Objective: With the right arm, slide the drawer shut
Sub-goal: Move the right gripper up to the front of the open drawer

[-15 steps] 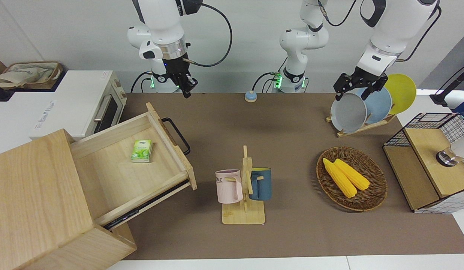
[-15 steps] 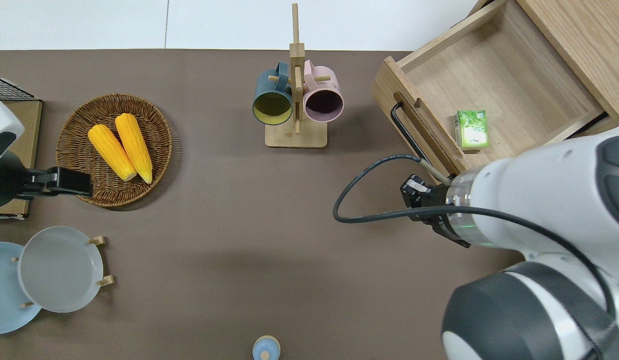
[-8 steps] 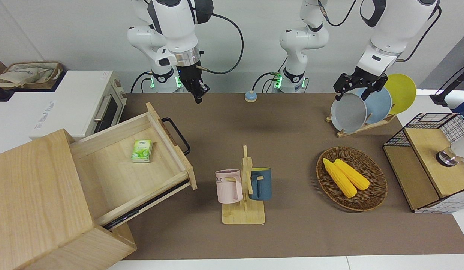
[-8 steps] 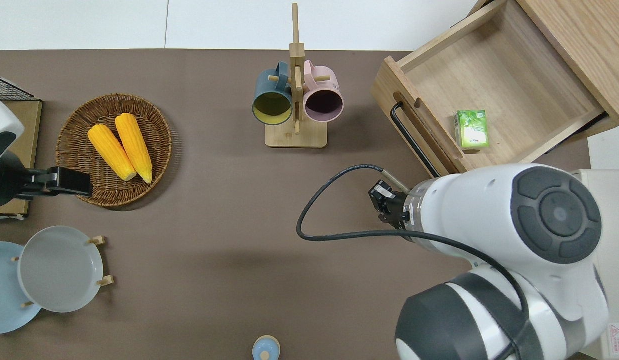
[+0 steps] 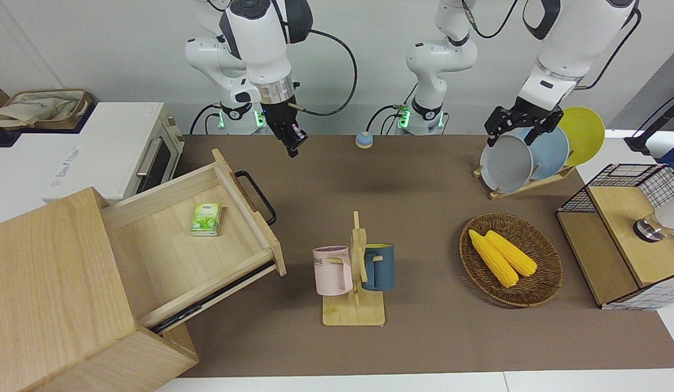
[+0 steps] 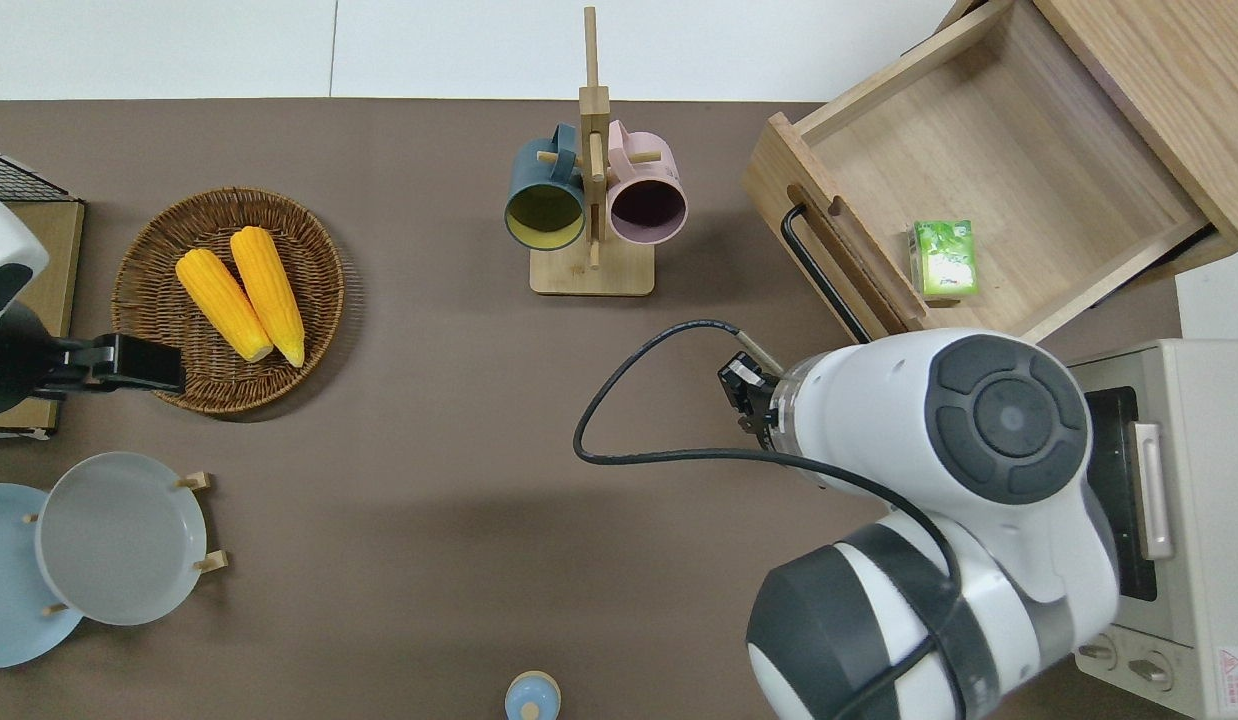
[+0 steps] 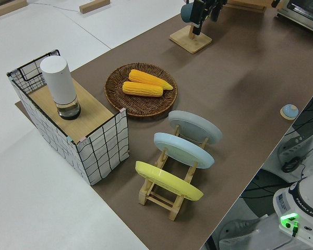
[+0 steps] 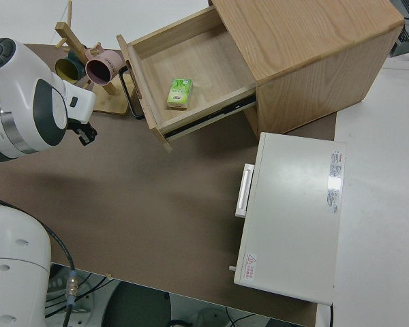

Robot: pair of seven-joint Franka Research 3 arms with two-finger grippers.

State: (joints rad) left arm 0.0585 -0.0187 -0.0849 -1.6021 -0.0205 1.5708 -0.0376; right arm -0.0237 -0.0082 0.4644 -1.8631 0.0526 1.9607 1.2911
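One drawer [image 5: 195,234], at the front view's left, stands pulled fully out with a green packet [image 5: 206,218] inside, and the right claw [image 5: 292,146], opening unreadable and apparently empty, should drop beside the handle [image 5: 256,196] and push the front squarely inward.

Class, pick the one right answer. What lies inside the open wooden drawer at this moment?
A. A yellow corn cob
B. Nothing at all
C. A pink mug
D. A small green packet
D. The overhead view shows a small green packet lying on the floor of the open drawer, near its front panel; the corn cobs sit in the wicker basket and the pink mug hangs on the mug stand.
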